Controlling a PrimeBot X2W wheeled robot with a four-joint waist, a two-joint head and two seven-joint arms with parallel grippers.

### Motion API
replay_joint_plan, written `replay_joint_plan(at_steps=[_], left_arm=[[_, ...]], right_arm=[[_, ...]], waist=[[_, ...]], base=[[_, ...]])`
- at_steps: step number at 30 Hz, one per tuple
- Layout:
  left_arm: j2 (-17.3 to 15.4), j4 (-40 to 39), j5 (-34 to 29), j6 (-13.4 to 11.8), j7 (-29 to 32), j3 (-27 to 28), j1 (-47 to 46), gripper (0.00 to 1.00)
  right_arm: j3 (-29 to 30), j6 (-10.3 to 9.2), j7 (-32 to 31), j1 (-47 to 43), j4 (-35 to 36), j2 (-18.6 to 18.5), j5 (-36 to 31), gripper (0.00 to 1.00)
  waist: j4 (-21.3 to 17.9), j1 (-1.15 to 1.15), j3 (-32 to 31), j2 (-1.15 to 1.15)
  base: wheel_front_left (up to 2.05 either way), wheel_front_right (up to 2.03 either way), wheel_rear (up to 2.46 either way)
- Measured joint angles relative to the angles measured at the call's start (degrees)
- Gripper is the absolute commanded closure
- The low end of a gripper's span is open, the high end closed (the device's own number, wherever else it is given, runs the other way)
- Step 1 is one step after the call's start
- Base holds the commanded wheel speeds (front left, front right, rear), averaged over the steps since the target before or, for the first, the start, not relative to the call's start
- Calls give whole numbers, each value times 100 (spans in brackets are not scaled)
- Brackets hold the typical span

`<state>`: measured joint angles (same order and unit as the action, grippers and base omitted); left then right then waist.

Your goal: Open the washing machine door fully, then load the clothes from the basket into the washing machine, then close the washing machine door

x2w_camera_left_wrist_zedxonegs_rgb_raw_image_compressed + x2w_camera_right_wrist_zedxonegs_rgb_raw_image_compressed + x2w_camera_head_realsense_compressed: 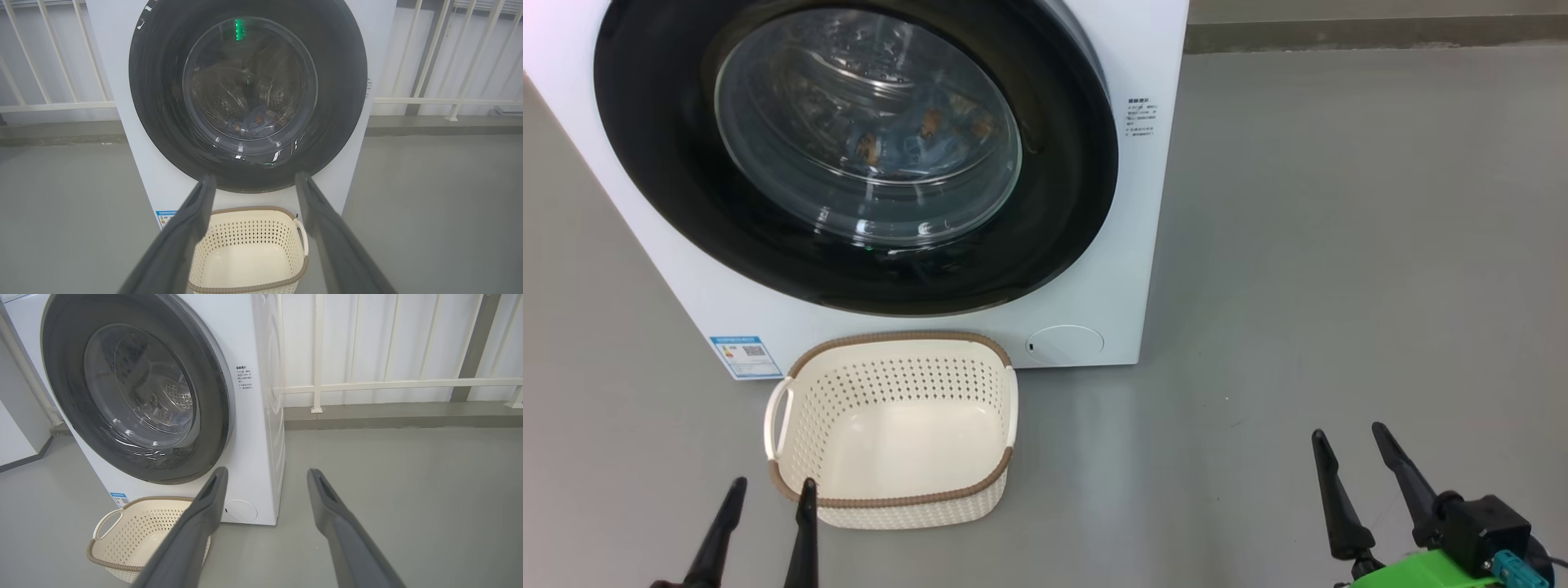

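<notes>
– Looking down, we see a smooth matt grey floor (1339, 245) under everything. What stands on it?
– We see the big white boxy front-loading washing machine (1143, 163), its large round glossy black door (662, 212) lying flush against the front, shut. Behind the bulging glass, the light blue clothes (923, 131) with orange-brown prints lie low in the steel drum.
– And the basket?
– The small cream-white perforated plastic basket (890, 337) with its brown woven-look rim sits on the floor just before the machine, below the door, its bare bottom showing.
– Our pincers?
– Our left gripper (774, 483) hangs by the basket's near left corner, fingers spread, holding nothing. Our right gripper (1347, 429) hovers over bare floor well to the right, likewise spread and holding nothing.
– The room behind?
– In the right wrist view we see a white barred railing (388, 383) running along a low grey kerb (388, 416) before a pale wall.
</notes>
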<state>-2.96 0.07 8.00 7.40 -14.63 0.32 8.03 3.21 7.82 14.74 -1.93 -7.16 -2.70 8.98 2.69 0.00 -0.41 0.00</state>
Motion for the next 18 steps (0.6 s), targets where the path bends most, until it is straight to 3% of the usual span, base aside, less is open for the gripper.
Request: replay_joint_plan(at_steps=[1, 6, 18], left_arm=[[10, 36, 3, -1, 2, -1, 0, 100], [97, 296, 82, -1, 24, -41, 54, 100], [80, 408, 911, -2, 162, -46, 42, 100]], right_arm=[[-4, 1, -1, -13, -35, 0, 2, 100], [-22, 2, -35, -147, -331, 41, 76, 100], [-3, 2, -233, -156, -369, 43, 864, 100]], waist=[[2, 0, 0, 0], [1, 0, 1, 0], [-29, 1, 7, 0]], base=[[0, 0, 0], [0, 0, 0], [0, 0, 0]])
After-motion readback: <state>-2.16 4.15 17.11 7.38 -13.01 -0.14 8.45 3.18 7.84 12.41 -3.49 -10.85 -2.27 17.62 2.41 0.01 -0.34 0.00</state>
